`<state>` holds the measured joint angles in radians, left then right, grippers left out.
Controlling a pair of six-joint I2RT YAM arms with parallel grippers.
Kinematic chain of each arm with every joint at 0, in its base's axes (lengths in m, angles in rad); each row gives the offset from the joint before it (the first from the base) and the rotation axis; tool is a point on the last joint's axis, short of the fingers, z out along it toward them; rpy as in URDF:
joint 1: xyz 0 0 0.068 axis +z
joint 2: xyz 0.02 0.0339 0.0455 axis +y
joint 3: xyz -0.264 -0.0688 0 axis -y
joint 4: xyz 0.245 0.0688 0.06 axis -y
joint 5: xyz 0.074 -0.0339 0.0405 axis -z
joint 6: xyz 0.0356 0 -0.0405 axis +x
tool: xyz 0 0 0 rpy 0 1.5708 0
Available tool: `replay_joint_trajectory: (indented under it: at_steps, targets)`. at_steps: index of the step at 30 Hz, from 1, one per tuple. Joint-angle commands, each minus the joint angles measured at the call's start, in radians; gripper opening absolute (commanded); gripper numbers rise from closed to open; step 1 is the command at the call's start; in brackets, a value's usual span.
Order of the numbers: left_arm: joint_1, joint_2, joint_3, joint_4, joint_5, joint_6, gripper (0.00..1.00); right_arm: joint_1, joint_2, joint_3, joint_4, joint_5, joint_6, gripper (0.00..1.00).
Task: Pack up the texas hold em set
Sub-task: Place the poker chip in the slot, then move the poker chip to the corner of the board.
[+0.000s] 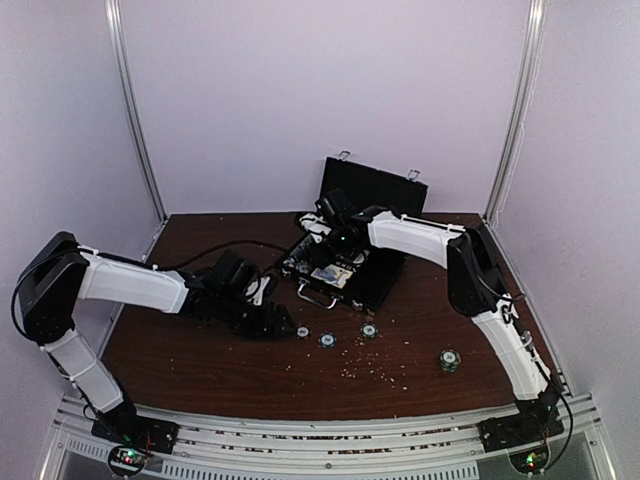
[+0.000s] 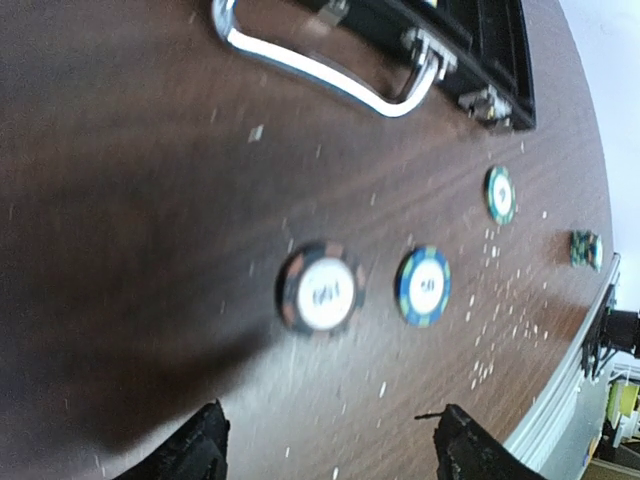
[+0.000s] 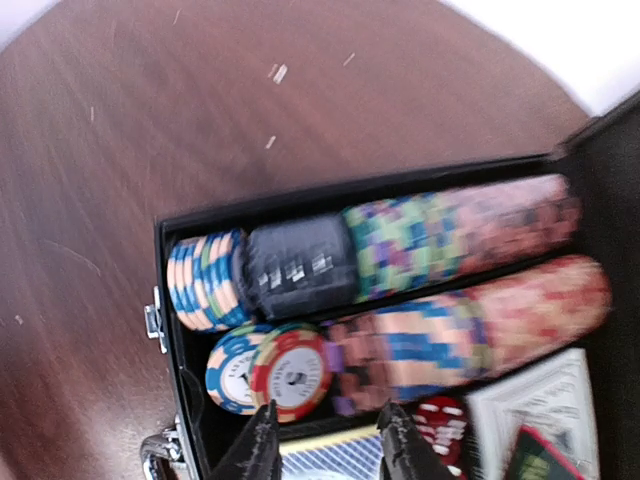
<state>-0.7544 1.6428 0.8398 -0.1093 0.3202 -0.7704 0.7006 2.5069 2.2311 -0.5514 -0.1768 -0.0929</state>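
Note:
The black case (image 1: 385, 285) lies open at the back middle of the table, with its lid (image 1: 375, 185) upright. My right gripper (image 3: 327, 425) hovers open over the case's chip rows (image 3: 450, 240), with nothing between its fingers. A red chip (image 3: 293, 372) and a blue chip (image 3: 225, 368) lean at the end of the lower row, just beyond my left finger. Red dice (image 3: 440, 425) and a blue card deck (image 3: 335, 458) lie below. My left gripper (image 2: 330, 435) is open and low over the table, short of a black-and-orange chip (image 2: 320, 292). A blue chip (image 2: 423, 286) and a green chip (image 2: 500, 193) lie farther on.
A small chip stack (image 1: 449, 360) stands to the right on the table. Pale crumbs (image 1: 380, 372) are scattered near the front. The case's silver handle (image 2: 330, 75) points at the loose chips. The table's front edge and metal rail (image 1: 320, 425) run some way in front of the chips.

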Motion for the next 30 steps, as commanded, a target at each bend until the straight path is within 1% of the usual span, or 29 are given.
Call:
replay_joint_trajectory:
  at_steps: [1, 3, 7, 11, 13, 15, 18, 21, 25, 30]
  targets:
    - [0.012, 0.095, 0.11, 0.023, -0.041, 0.052, 0.72, -0.038, -0.162, -0.083, 0.103, 0.044, 0.058, 0.37]
    - [0.012, 0.131, 0.147, 0.03, -0.042, 0.068, 0.68, -0.041, -0.218, -0.159, 0.143, 0.035, 0.089, 0.38]
    - [0.012, 0.195, 0.191, 0.039, -0.058, 0.106, 0.61, -0.045, -0.362, -0.376, 0.259, 0.007, 0.169, 0.39]
    - [0.011, 0.263, 0.244, 0.028, -0.068, 0.151, 0.53, -0.051, -0.468, -0.574, 0.356, -0.019, 0.243, 0.39]
    - [0.011, 0.283, 0.257, 0.034, -0.069, 0.161, 0.52, -0.053, -0.505, -0.637, 0.384, -0.026, 0.268, 0.39]
    - [0.012, 0.298, 0.261, 0.047, -0.055, 0.169, 0.48, -0.053, -0.534, -0.689, 0.404, -0.038, 0.291, 0.39]
    - [0.01, 0.307, 0.243, 0.07, -0.014, 0.161, 0.42, -0.053, -0.568, -0.756, 0.428, -0.062, 0.327, 0.38]
    - [0.002, 0.29, 0.19, 0.074, 0.01, 0.154, 0.38, -0.053, -0.604, -0.813, 0.456, -0.076, 0.362, 0.38]
    - [-0.013, 0.263, 0.123, 0.123, 0.063, 0.159, 0.36, -0.053, -0.646, -0.888, 0.504, -0.11, 0.41, 0.37]
    - [-0.05, 0.257, 0.079, 0.165, 0.108, 0.164, 0.34, -0.049, -0.691, -0.986, 0.533, -0.146, 0.466, 0.36]
